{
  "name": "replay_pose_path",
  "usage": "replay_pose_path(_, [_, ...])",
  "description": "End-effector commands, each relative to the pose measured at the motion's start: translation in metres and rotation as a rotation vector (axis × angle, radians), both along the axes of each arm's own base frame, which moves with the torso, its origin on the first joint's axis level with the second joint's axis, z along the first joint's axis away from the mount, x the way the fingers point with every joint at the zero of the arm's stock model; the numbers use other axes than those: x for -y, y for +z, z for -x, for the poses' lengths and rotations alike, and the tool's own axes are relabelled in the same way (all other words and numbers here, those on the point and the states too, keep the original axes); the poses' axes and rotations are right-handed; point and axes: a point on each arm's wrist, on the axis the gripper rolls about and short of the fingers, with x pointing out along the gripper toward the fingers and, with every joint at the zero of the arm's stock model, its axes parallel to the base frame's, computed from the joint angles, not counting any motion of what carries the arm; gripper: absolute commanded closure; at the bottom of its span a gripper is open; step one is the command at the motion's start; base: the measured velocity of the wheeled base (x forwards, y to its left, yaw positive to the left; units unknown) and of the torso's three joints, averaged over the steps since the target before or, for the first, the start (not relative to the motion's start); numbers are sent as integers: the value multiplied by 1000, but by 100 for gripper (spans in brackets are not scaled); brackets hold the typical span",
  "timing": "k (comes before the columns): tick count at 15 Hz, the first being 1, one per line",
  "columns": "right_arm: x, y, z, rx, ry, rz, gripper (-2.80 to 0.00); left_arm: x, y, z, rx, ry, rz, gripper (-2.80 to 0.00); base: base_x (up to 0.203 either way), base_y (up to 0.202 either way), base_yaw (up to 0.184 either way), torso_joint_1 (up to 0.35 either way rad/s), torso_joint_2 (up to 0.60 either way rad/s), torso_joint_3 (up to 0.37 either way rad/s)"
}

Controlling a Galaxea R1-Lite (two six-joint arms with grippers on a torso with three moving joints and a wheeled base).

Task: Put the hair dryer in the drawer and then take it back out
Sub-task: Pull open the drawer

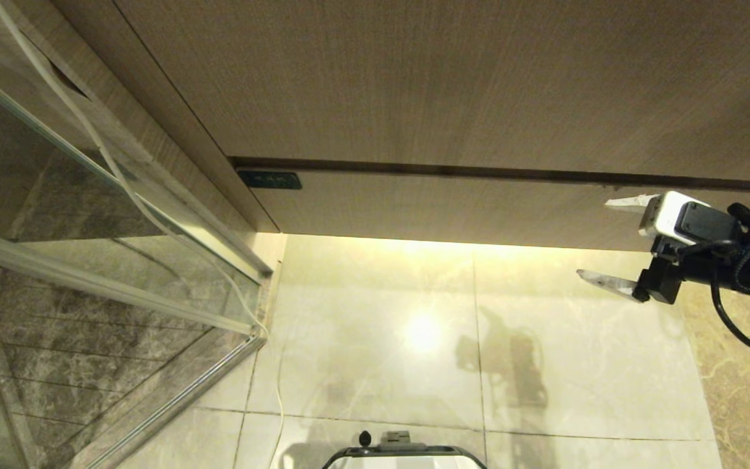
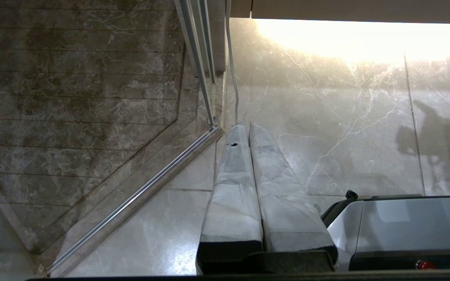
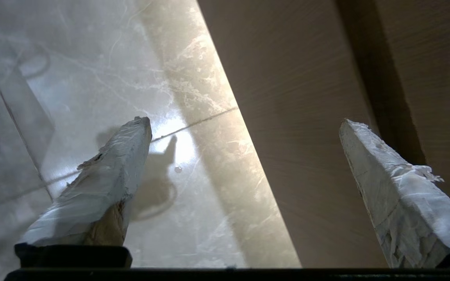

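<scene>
Right, the drawer (image 1: 453, 205) is shut, a long low wood-grain band running left to right across the middle of the head view, its flat front flush under the taller wood panel (image 1: 414, 78) with only a dark seam between them. The hair dryer is nowhere in any of the three views, so I cannot say where it lies or which way its barrel points. The right hand (image 1: 599, 241) comes in at the right edge of the head view, spread wide and empty, one finger up against the drawer front near the seam, the other lower over the pale floor (image 1: 381, 339). Whether that upper finger touches the wood I cannot tell; the right wrist view shows the pale floor and the drawer front sharing the gap between the two taped fingers. My read is that this is the opening step: the drawer has to be pulled out before anything goes in. With no handle, the next move probably calls for hooking a fingertip into the seam above, or under the lit lower edge, and drawing straight out, square to the drawer's long axis. The left hand (image 2: 244, 127) hangs parked low over the floor beside the glass shower door (image 1: 88, 195), fingers pressed together, holding nothing.
</scene>
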Motion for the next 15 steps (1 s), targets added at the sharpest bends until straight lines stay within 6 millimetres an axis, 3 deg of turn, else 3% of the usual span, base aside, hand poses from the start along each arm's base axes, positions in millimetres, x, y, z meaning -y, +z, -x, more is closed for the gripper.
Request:
replay_pose_path(1, [7,-10,-5,-6,18,36,-280,0,0,0,0,0,0,0,0,0,0,0,0,0])
replay_pose_path(6, [24,-21,-11,31,19,145,-280,0,0,0,0,0,0,0,0,0,0,0,0,0])
replay_pose_path(15, [26,-22,-22,51,59,133,-280,0,0,0,-1,0,0,0,0,0,0,0,0,0])
